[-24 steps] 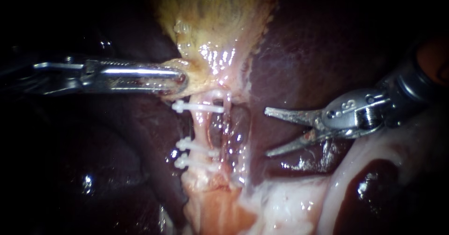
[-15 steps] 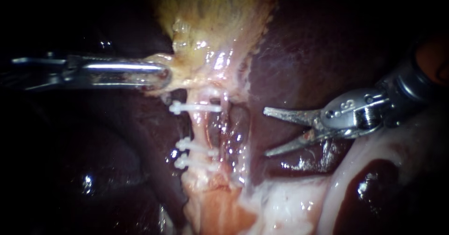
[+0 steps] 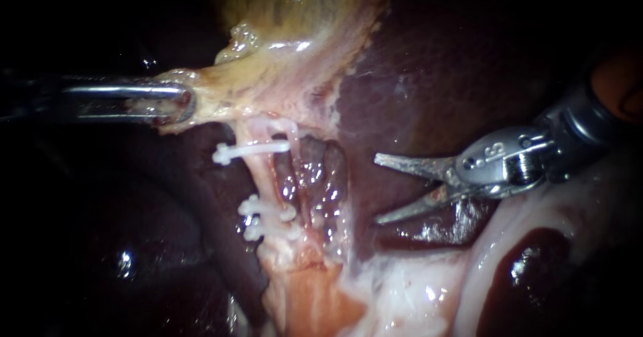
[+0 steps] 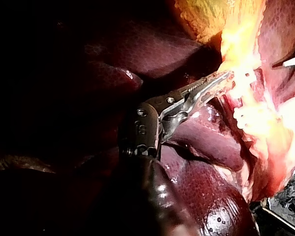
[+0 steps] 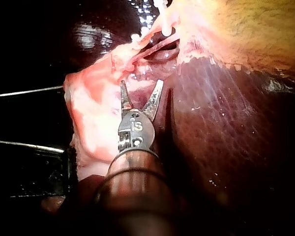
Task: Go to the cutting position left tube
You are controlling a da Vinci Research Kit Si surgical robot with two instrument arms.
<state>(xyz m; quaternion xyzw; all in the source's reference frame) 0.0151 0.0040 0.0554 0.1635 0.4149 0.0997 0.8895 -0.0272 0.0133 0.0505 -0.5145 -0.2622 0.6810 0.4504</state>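
Observation:
My left instrument comes in level from the left, its jaws shut on the pale lower end of the yellowish gallbladder. Below that hold, a pink tube runs downward with one white clip high on it and two clips lower down. My right instrument has two thin blades, open and pointing left, well to the right of the tube over the dark liver. The left wrist view shows the jaws closed on the tissue. In the right wrist view the open blades stop short of the clips.
Pale white and orange tissue lies under the tube and below my right instrument. A wet dark pocket sits between the tube and the liver edge. A second thin strand runs just right of the clipped tube.
My left instrument has drawn back to the left with the gallbladder end in its jaws, stretching and tilting the tube and its top clip leftward. My right instrument has barely moved.

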